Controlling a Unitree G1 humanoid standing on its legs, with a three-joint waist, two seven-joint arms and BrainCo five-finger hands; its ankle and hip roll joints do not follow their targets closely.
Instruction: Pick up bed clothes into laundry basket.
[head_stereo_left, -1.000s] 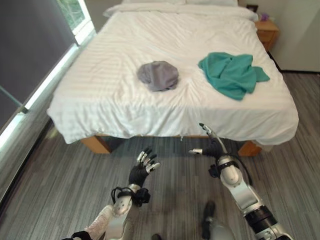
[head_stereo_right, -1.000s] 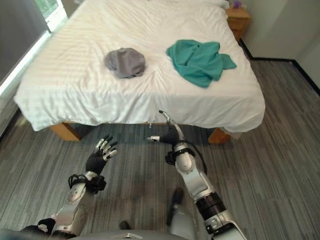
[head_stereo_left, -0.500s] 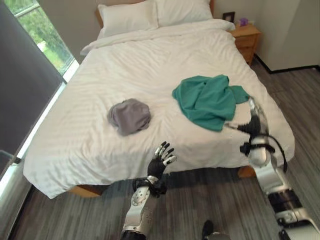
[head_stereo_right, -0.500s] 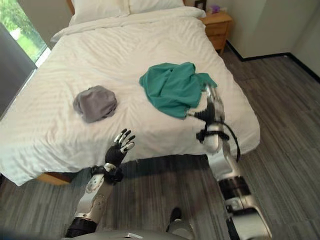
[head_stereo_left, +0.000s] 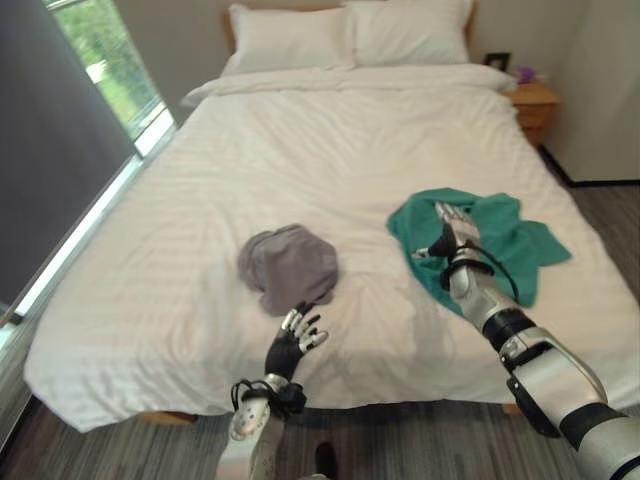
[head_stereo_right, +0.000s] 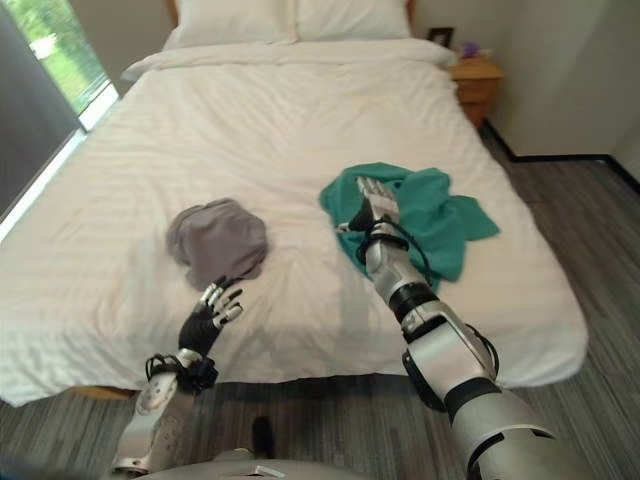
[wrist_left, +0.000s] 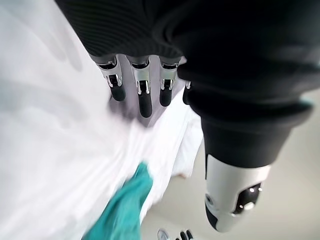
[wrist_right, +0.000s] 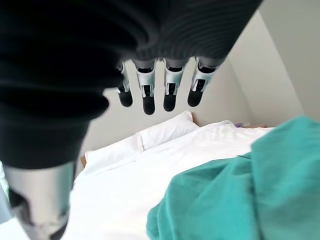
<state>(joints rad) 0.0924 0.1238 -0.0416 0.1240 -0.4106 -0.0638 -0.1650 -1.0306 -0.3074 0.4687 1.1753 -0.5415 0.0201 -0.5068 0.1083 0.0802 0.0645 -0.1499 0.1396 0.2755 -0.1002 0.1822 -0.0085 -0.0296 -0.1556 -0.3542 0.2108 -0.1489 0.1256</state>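
Right hand (head_stereo_left: 452, 228) has moved forward from the bed edge to over the teal garment (head_stereo_left: 520, 240) (fingers straight, empty). Left hand (head_stereo_right: 205, 318), released, sits near the grey garment (head_stereo_right: 218, 240) on the bed (head_stereo_right: 250, 130). Right wrist view: fingers (wrist_right: 170, 92) extended above teal cloth.

Big bed (head_stereo_left: 300, 150) w/ white striped sheet, two white pillows (head_stereo_left: 350, 35) at headboard. Wooden nightstand (head_stereo_left: 533, 105) by far right corner, pale walls. Grey wood-look floor (head_stereo_right: 590, 230). Window (head_stereo_left: 105, 55) on left, daylight coming in, dark blind (head_stereo_left: 45, 170) beside it.
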